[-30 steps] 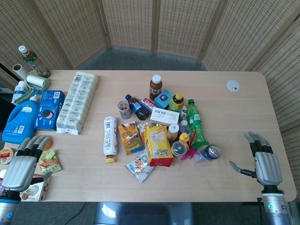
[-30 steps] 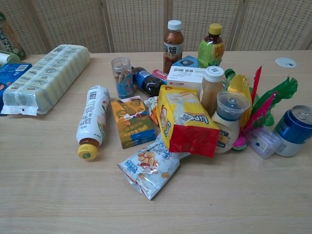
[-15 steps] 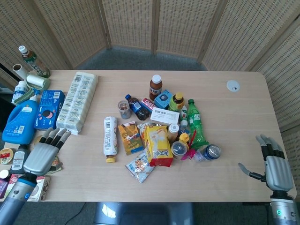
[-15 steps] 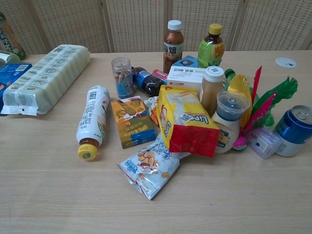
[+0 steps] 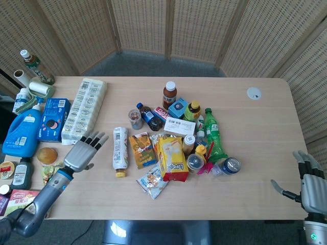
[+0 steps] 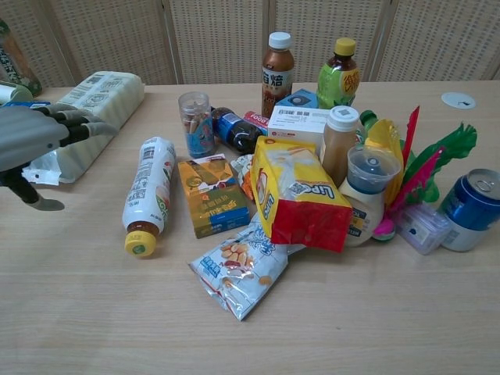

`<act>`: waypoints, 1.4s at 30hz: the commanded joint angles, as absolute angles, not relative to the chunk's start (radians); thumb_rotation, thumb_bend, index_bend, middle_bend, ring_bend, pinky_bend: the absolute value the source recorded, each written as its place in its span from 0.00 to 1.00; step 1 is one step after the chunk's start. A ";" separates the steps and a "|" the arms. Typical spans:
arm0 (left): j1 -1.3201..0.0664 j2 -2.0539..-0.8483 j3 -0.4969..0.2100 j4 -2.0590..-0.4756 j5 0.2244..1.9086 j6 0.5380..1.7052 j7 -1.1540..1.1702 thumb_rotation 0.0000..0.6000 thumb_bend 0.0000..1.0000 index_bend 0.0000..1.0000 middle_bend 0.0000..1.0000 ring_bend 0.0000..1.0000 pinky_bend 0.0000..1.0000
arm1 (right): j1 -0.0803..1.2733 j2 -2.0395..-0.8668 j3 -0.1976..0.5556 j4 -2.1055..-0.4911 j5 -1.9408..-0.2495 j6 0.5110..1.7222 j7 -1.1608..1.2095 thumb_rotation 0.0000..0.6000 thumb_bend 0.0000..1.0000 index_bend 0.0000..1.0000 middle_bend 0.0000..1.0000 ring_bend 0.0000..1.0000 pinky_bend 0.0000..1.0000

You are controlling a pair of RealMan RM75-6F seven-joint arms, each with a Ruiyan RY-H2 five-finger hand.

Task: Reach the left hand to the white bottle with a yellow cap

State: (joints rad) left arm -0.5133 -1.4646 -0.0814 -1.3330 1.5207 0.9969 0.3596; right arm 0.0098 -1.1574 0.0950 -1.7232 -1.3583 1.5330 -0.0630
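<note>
Left hand approaching the bottle, not yet touching.

The long pale wooden tabletop (image 5: 255, 153) carries a crowded pile of snacks and drinks at its middle. The grey left hand (image 5: 82, 153) hovers near the front-left edge, empty with fingers spread toward the white plastic bottle with a yellow cap (image 5: 119, 151), which lies flat just beside it, cap toward the front edge. The grey right hand (image 5: 311, 184) waits empty, fingers apart, off the front-right corner.

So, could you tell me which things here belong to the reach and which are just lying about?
Belongs to the job:
white bottle with a yellow cap, lying on its side
left hand, open beside it

Just lying about:
yellow snack bag
blue can
blue detergent jug
</note>
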 commanded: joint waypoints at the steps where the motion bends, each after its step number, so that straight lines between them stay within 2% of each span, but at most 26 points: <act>1: -0.578 -1.567 -0.090 -1.218 1.538 0.961 0.308 1.00 0.20 0.00 0.00 0.00 0.00 | 0.008 -1.154 0.097 -1.728 -1.354 1.534 -0.069 0.59 0.21 0.00 0.00 0.00 0.00; 6: -0.636 -1.655 -0.085 -1.101 1.547 0.919 0.281 1.00 0.20 0.00 0.00 0.00 0.00 | 0.004 -1.152 0.102 -1.732 -1.344 1.531 -0.066 0.60 0.21 0.00 0.00 0.00 0.00; 10: -0.680 -1.731 -0.081 -1.010 1.558 0.902 0.241 1.00 0.20 0.05 0.00 0.00 0.00 | 0.000 -1.152 0.102 -1.730 -1.341 1.530 -0.063 0.60 0.21 0.00 0.00 0.00 0.00; 12: -0.692 -1.763 -0.079 -0.973 1.573 0.922 0.216 1.00 0.20 0.10 0.03 0.00 0.00 | -0.004 -1.151 0.102 -1.730 -1.342 1.534 -0.060 0.60 0.20 0.00 0.00 0.00 0.00; 13: -0.698 -1.782 -0.077 -0.950 1.586 0.946 0.192 1.00 0.20 0.18 0.10 0.05 0.00 | -0.007 -1.149 0.102 -1.730 -1.342 1.538 -0.058 0.60 0.20 0.00 0.00 0.00 0.00; 14: -0.701 -1.796 -0.073 -0.931 1.598 0.966 0.173 1.00 0.20 0.27 0.23 0.14 0.00 | -0.010 -1.148 0.102 -1.730 -1.342 1.541 -0.057 0.59 0.21 0.00 0.00 0.00 0.00; 15: -0.704 -1.807 -0.068 -0.911 1.612 0.985 0.152 1.00 0.20 0.37 0.35 0.25 0.05 | -0.013 -1.146 0.102 -1.730 -1.341 1.543 -0.055 0.59 0.21 0.00 0.00 0.00 0.00; 17: -0.706 -1.833 -0.055 -0.863 1.640 1.038 0.095 1.00 0.21 0.61 0.63 0.58 0.31 | -0.019 -1.141 0.101 -1.729 -1.342 1.549 -0.049 0.60 0.21 0.00 0.00 0.00 0.00; 19: -0.705 -1.854 -0.042 -0.813 1.657 1.074 0.051 1.00 0.22 0.74 0.78 0.76 0.55 | -0.023 -1.138 0.101 -1.728 -1.341 1.550 -0.042 0.60 0.21 0.00 0.00 0.00 0.00; 20: -0.704 -1.861 -0.038 -0.793 1.660 1.083 0.038 1.00 0.22 0.77 0.81 0.79 0.62 | -0.024 -1.137 0.101 -1.727 -1.341 1.549 -0.040 0.59 0.21 0.00 0.00 0.00 0.00; 22: -0.704 -1.873 -0.028 -0.761 1.660 1.084 0.022 1.00 0.22 0.80 0.83 0.82 0.66 | -0.024 -1.136 0.101 -1.727 -1.343 1.546 -0.039 0.59 0.21 0.00 0.00 0.00 0.00; 25: -0.703 -1.880 -0.017 -0.741 1.656 1.079 0.011 1.00 0.22 0.80 0.84 0.83 0.67 | -0.021 -1.138 0.101 -1.729 -1.348 1.542 -0.037 0.60 0.21 0.00 0.00 0.00 0.00; 30: -0.701 -1.873 -0.003 -0.752 1.639 1.044 0.021 1.00 0.22 0.73 0.80 0.82 0.67 | -0.017 -1.140 0.102 -1.730 -1.350 1.534 -0.038 0.59 0.21 0.00 0.00 0.00 0.00; 32: -0.700 -1.871 0.000 -0.757 1.631 1.034 0.027 1.00 0.22 0.71 0.78 0.81 0.61 | -0.017 -1.140 0.103 -1.731 -1.349 1.532 -0.038 0.59 0.21 0.00 0.00 0.00 0.00; 35: -0.701 -1.873 -0.003 -0.764 1.615 1.016 0.033 1.00 0.23 0.67 0.73 0.75 0.45 | -0.017 -1.139 0.104 -1.732 -1.350 1.531 -0.038 0.59 0.21 0.00 0.00 0.00 0.00; 36: -0.701 -1.875 -0.003 -0.764 1.611 1.012 0.036 1.00 0.22 0.66 0.73 0.75 0.46 | -0.018 -1.139 0.104 -1.733 -1.350 1.532 -0.037 0.59 0.21 0.00 0.00 0.00 0.00; 38: -0.703 -1.879 -0.005 -0.764 1.604 1.005 0.040 1.00 0.22 0.65 0.74 0.76 0.54 | -0.020 -1.138 0.104 -1.733 -1.351 1.533 -0.036 0.60 0.21 0.00 0.00 0.00 0.00; 42: -0.698 -1.890 -0.013 -0.754 1.599 1.037 0.032 1.00 0.24 0.76 0.84 0.88 0.76 | -0.025 -1.134 0.106 -1.733 -1.352 1.541 -0.032 0.59 0.21 0.00 0.00 0.00 0.00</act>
